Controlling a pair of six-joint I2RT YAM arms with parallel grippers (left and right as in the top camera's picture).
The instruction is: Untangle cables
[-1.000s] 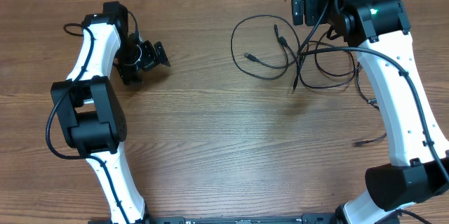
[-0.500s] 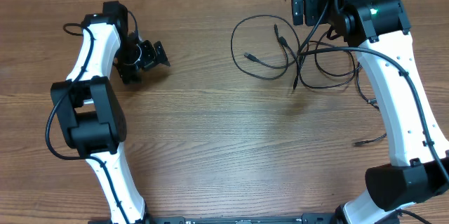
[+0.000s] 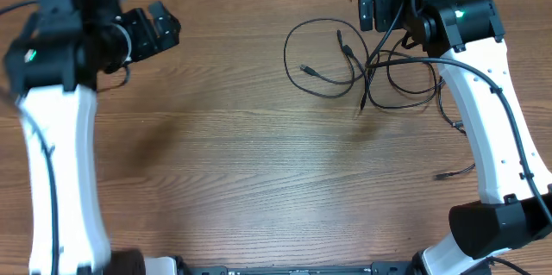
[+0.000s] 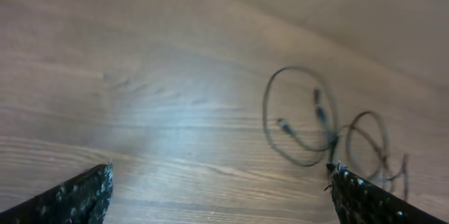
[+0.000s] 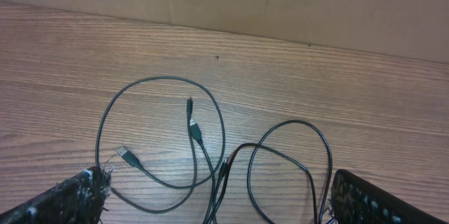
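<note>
Cables (image 3: 366,68): tangled black loops lying flat on the worktop (image 3: 259,163) at 1 o'clock. Right gripper (image 5: 221,197): above the tangle's 12 o'clock edge, jaws wide, holding nothing. Left gripper (image 3: 166,23): at 10 o'clock, well apart from the cables, jaws wide.

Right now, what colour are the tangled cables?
The cables are black, and some plug tips look silvery. The right wrist view shows them best.
</note>
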